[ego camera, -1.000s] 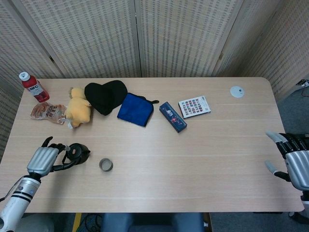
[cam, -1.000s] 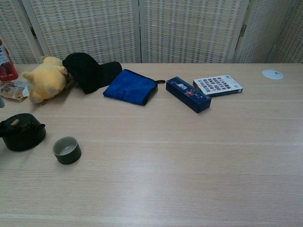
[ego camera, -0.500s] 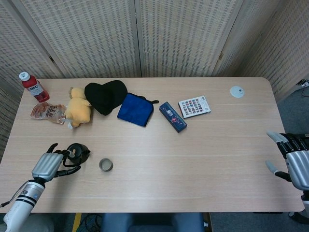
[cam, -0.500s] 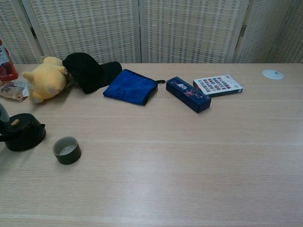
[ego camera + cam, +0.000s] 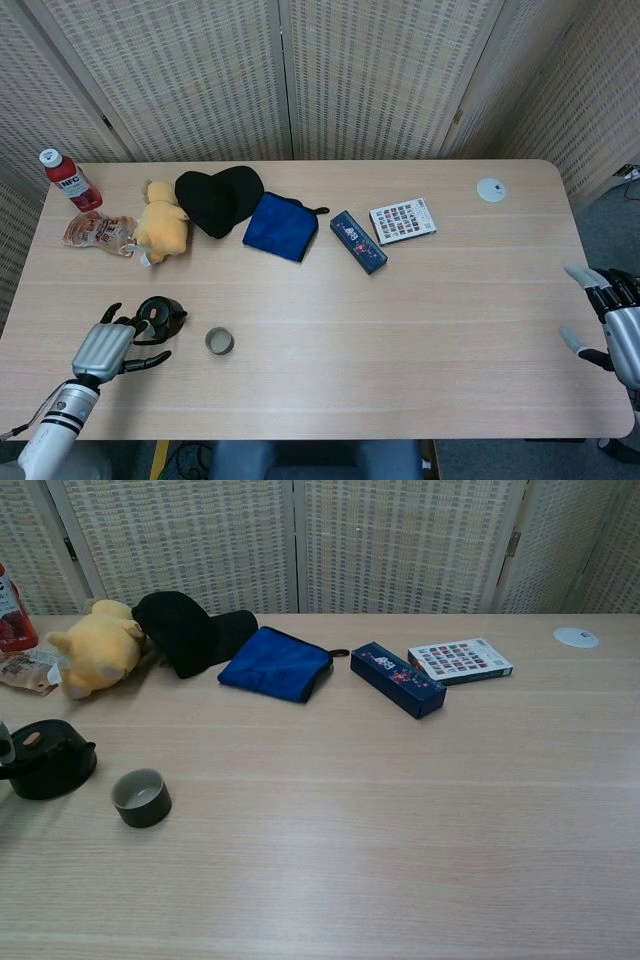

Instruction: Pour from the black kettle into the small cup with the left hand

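The black kettle (image 5: pixel 163 314) stands upright near the table's front left, also seen in the chest view as kettle (image 5: pixel 46 759). The small grey cup (image 5: pixel 219 341) sits just to its right, upright and apart from it; the chest view shows the cup (image 5: pixel 141 797) too. My left hand (image 5: pixel 104 347) lies just left of and nearer than the kettle, fingers spread, with fingertips close to the kettle's handle side and nothing in its grasp. My right hand (image 5: pixel 620 322) hangs at the table's right edge, fingers apart and holding nothing.
Along the back left are a red bottle (image 5: pixel 69 179), a snack packet (image 5: pixel 95 231), a yellow plush toy (image 5: pixel 160 225), a black cap (image 5: pixel 217 199) and a blue cloth (image 5: pixel 281 225). A dark blue box (image 5: pixel 358 241), a card (image 5: pixel 403 220) and a white disc (image 5: pixel 490 189) lie further right.
My left hand has sunk a little and shifted slightly beside the kettle, and its fingers have stayed spread. The kettle and cup stayed put. The right hand has slid slightly right.
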Robot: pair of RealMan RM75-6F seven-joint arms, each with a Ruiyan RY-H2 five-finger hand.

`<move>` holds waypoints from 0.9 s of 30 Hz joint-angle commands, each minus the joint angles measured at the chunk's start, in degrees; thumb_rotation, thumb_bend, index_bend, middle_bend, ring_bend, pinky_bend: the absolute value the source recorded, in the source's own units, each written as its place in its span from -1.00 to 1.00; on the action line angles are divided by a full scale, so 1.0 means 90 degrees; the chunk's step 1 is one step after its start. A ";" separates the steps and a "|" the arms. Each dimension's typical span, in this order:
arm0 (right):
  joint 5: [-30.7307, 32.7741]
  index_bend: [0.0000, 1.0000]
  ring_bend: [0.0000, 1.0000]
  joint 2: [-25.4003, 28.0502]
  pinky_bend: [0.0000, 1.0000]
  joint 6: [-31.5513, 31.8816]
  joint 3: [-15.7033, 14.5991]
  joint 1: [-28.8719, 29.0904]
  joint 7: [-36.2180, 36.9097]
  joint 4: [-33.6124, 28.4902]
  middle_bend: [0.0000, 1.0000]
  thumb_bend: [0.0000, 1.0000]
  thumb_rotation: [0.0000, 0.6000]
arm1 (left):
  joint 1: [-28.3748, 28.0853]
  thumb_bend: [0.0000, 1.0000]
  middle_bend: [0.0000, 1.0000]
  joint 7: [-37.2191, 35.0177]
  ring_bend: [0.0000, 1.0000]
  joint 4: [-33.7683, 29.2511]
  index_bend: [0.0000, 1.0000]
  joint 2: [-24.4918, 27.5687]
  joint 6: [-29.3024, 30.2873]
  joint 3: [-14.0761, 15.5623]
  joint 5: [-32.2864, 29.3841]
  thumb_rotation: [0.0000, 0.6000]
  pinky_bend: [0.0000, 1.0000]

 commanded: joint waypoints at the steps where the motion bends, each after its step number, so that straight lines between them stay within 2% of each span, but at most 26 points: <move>1: 0.0000 -0.69 -0.66 -0.0002 -0.65 -0.0002 -0.0001 -0.0001 -0.0002 0.0000 -0.58 -0.53 1.00 | 0.0020 -0.96 -0.38 0.0112 -0.41 -0.0035 -0.26 -0.0034 0.0031 0.0006 -0.0011 -1.00 -1.00; 27: 0.0074 -0.69 -0.66 -0.0009 -0.65 -0.0018 -0.0003 -0.0050 0.0036 0.0055 -0.58 -0.53 1.00 | 0.0048 -0.96 -0.32 0.0831 -0.33 -0.0302 -0.25 -0.0207 0.0172 -0.0055 -0.0180 -1.00 -1.00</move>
